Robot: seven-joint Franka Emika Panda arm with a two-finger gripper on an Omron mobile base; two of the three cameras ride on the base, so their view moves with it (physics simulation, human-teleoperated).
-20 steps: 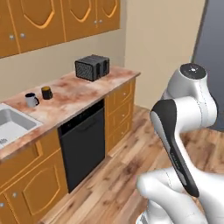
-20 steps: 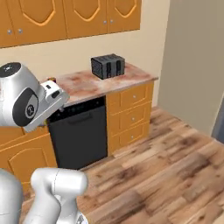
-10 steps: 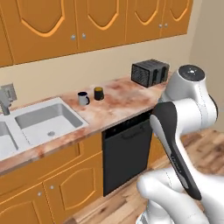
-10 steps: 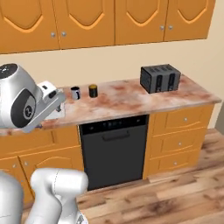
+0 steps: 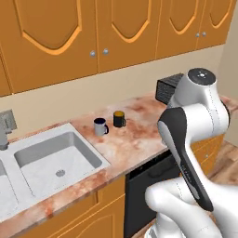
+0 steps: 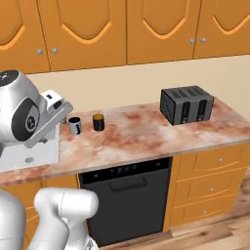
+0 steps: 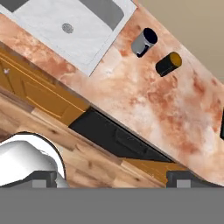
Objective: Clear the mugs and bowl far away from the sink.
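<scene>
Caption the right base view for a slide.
Two mugs, grey-white and black, stand beside the sink; a toaster sits farther right.

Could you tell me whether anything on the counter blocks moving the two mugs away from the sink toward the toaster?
Nothing visible does. The grey mug and black mug stand beside the sink; bare counter runs between them and the toaster.

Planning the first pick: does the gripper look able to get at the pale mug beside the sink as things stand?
Probably yes. The pale mug stands apart from the black mug on open counter, and the open gripper has nothing between.
</scene>
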